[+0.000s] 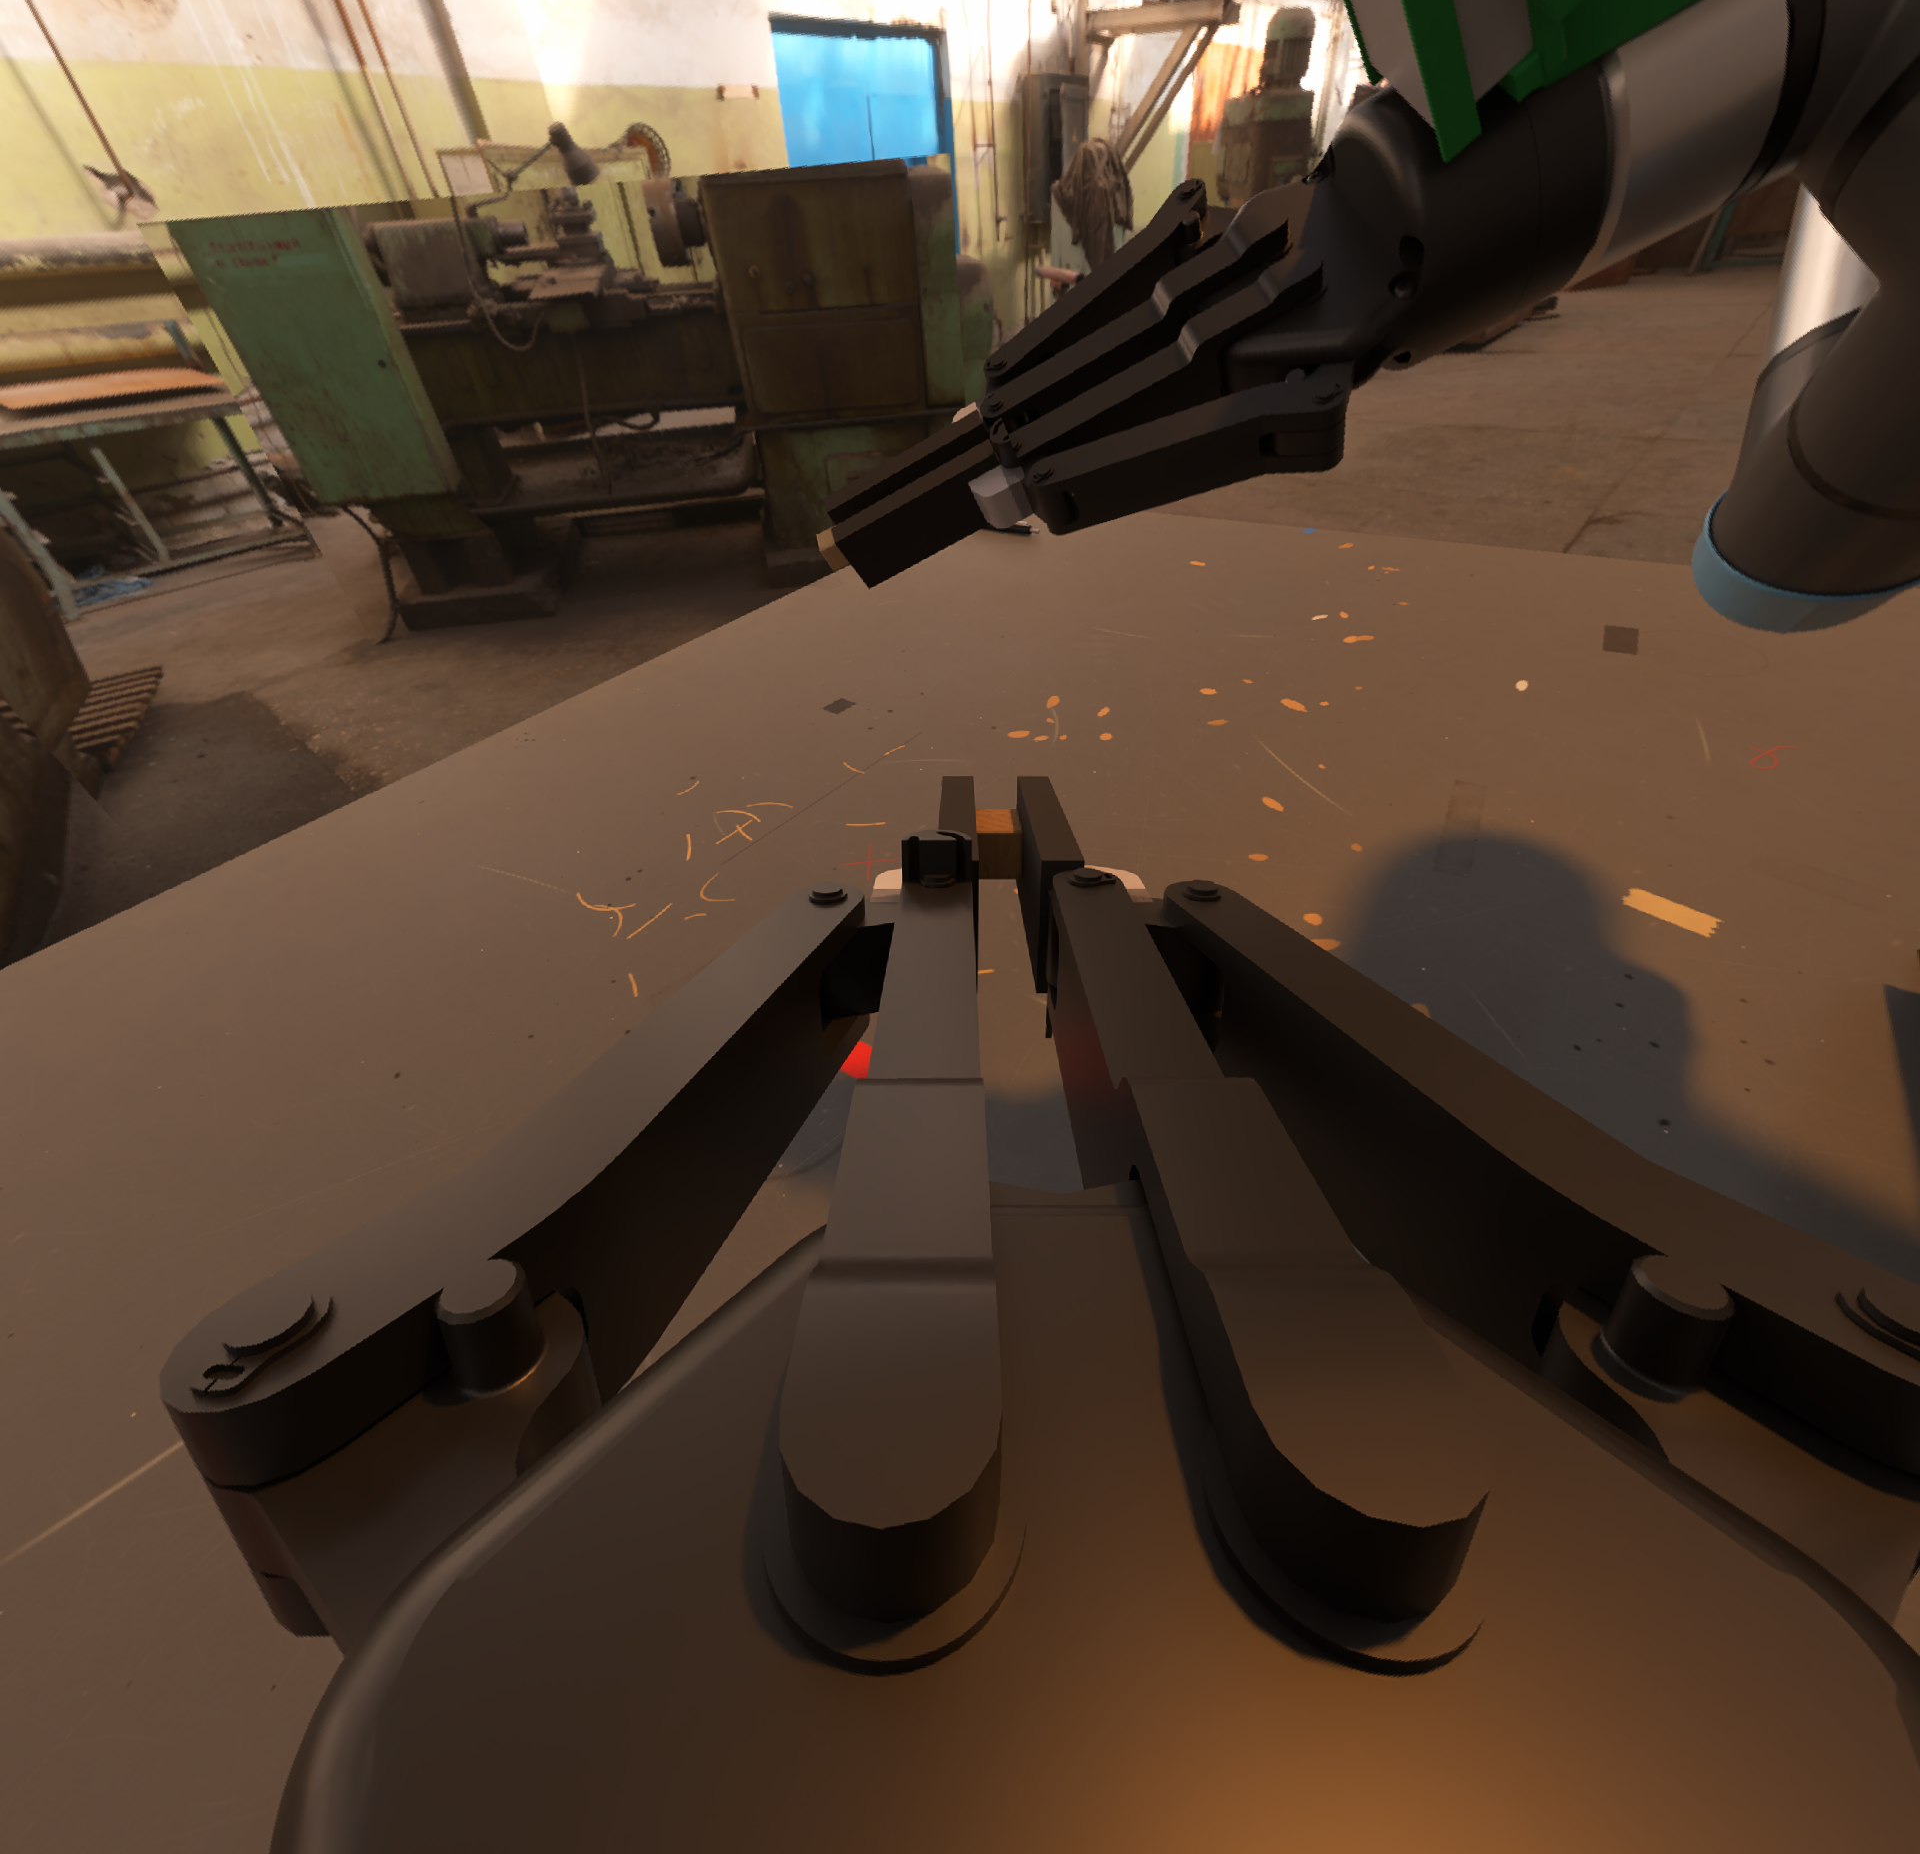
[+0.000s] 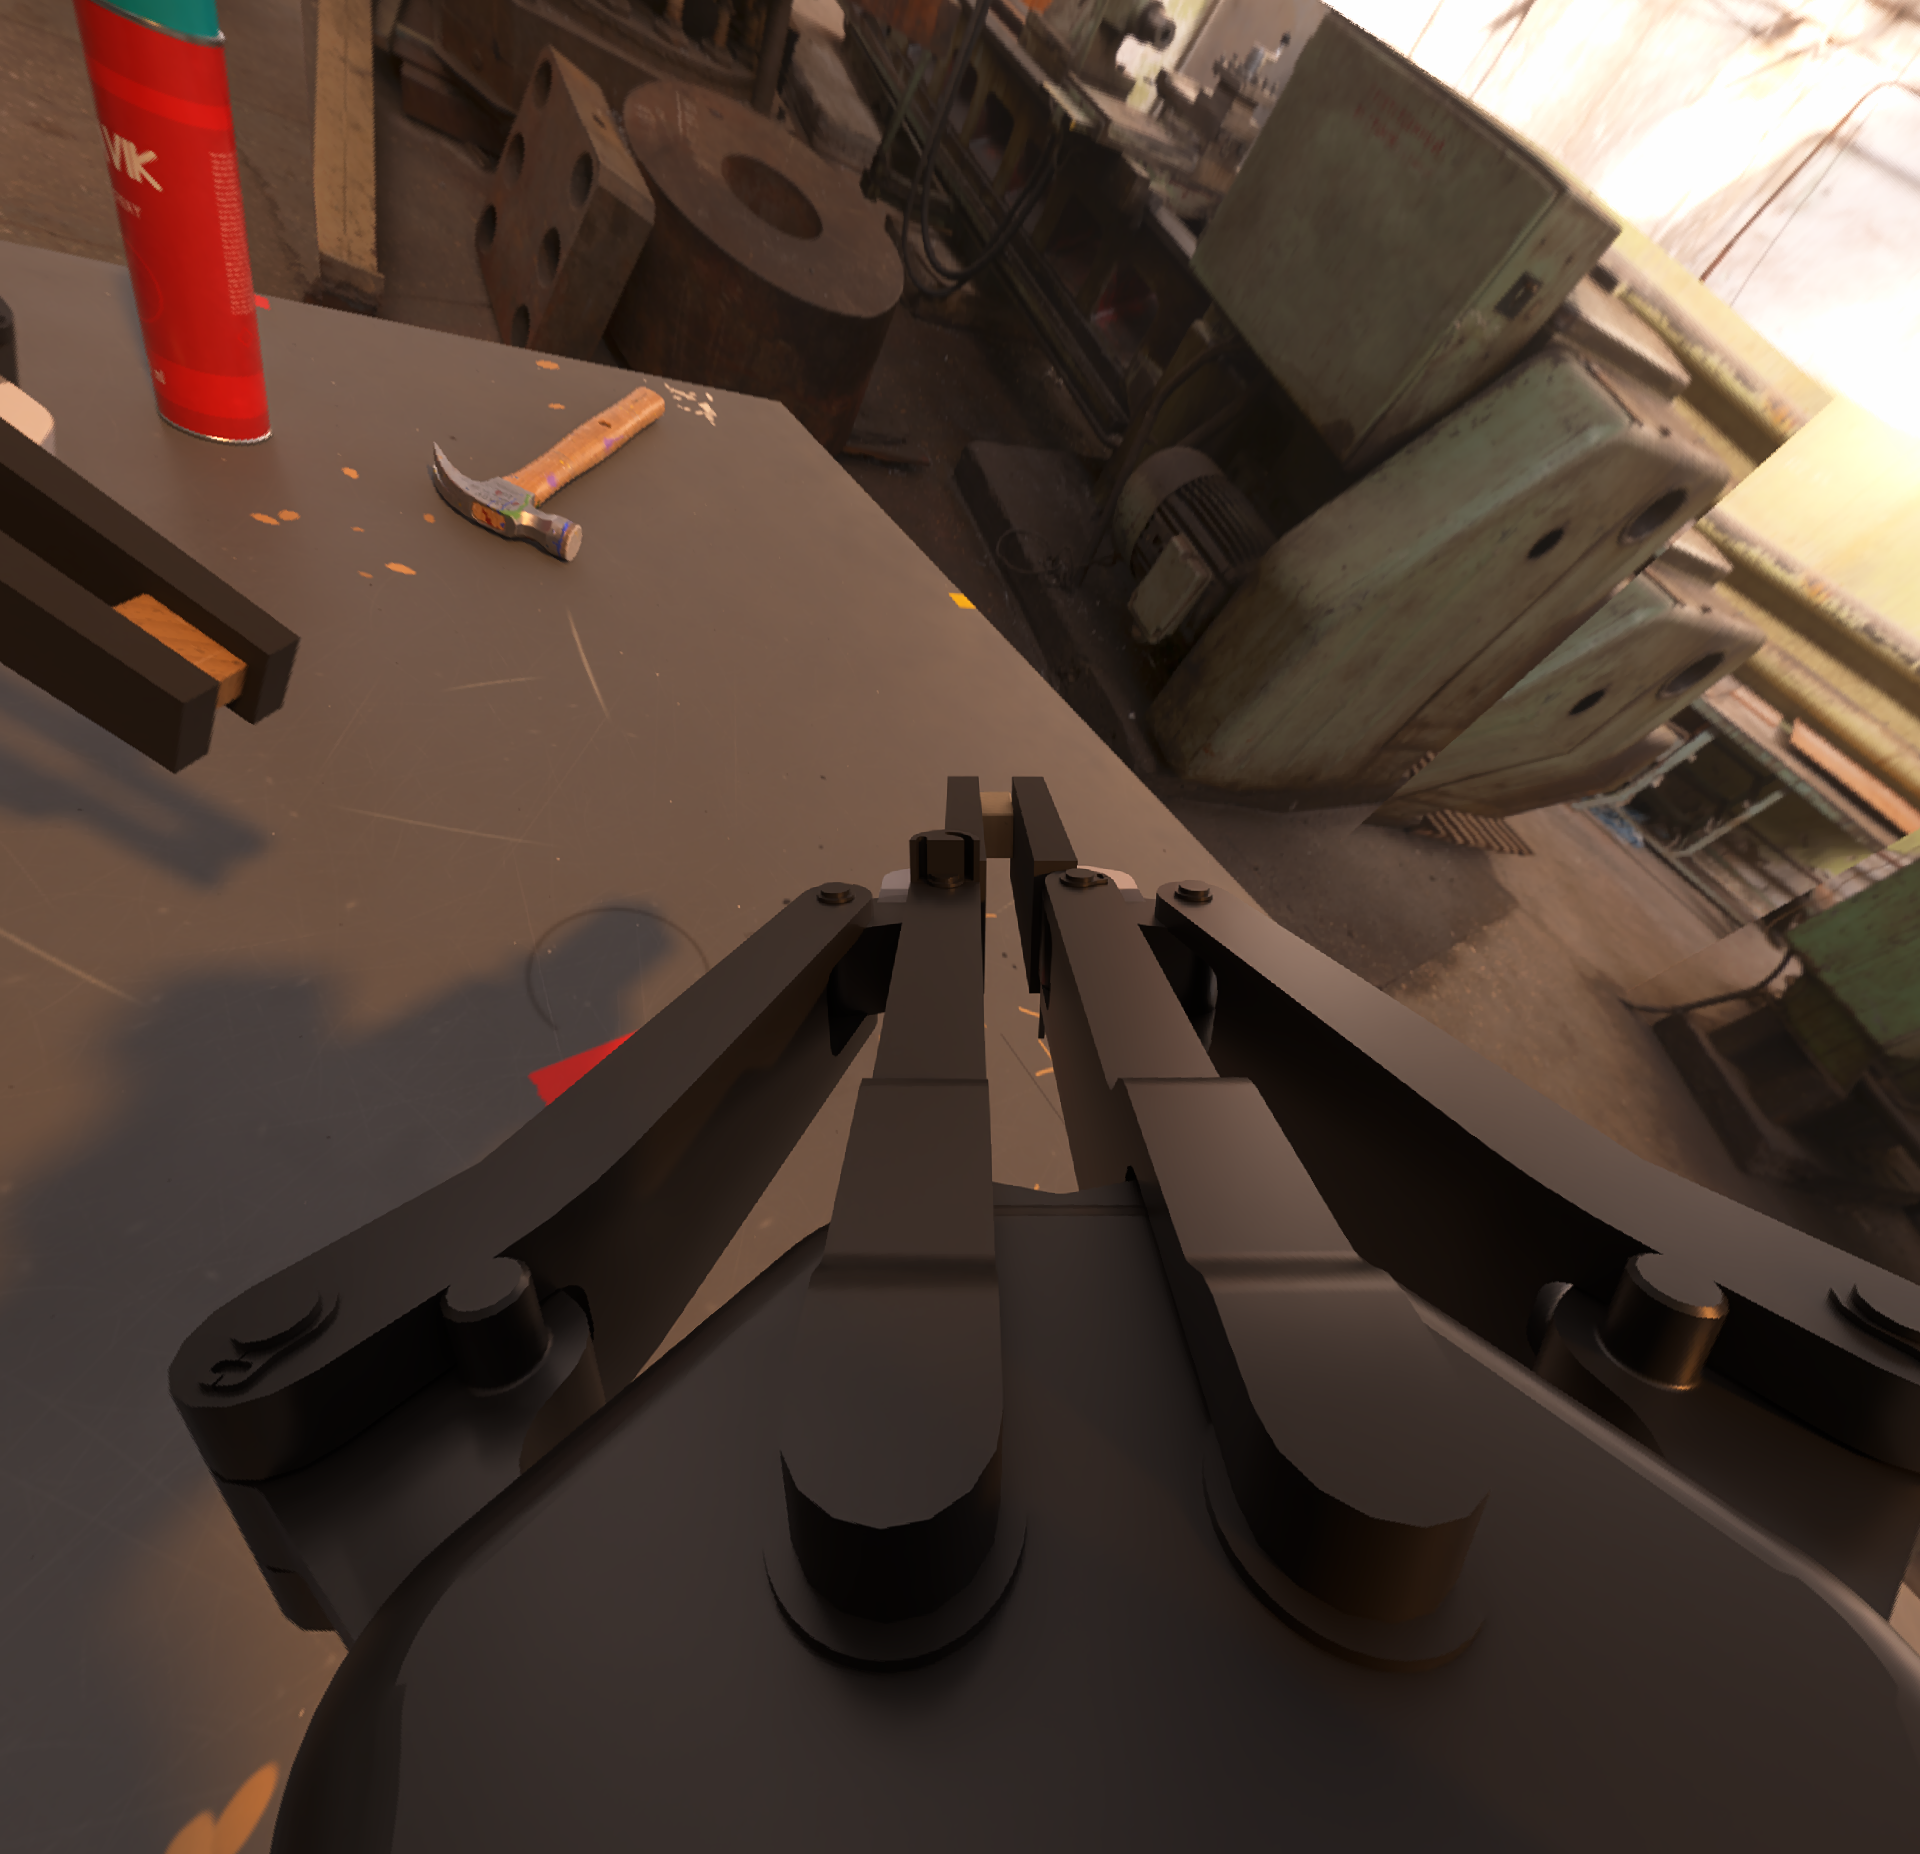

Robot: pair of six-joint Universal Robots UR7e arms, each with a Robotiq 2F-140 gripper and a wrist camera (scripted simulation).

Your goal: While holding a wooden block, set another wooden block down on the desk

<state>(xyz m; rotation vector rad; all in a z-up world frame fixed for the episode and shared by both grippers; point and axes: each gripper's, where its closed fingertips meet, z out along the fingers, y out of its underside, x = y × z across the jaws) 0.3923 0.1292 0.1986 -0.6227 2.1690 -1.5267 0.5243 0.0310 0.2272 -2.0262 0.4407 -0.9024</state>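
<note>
Large dark desk (image 2: 727, 724) under both arms, scuffed, flecked with orange paint. Tall red and teal can (image 2: 182, 215) upright at far left of right wrist view. Hammer (image 2: 540, 479) flat on desk near can, wooden handle toward desk edge, well apart from both arms. Neither part of the task.

Left gripper (image 1: 995, 828): narrow, clamped on an orange-brown wooden block (image 1: 994, 840) pinched between the pads. Same gripper at left edge of right wrist view, block showing as a light wood strip between dark fingers. Raised clear of desk, shadow beneath it, no contact visible.

Right gripper (image 2: 995, 817): narrow too, squeezing a paler second wooden block (image 2: 995, 812), only a sliver visible at the tips. In left wrist view, same gripper tilted down over far desk edge, pale end of block peeking at finger ends. Also above the surface, not resting on it.

Progress, as judged: both grasps done, holding half satisfied. Placing half not done, no block lying free anywhere on desk. Cannot tell which block goes down. Left: lower one arm to bare desk, away from hammer and can, spread fingers, withdraw, other grip kept closed. Risk: small block tipping on release, or slipping from the holding grip.
</note>
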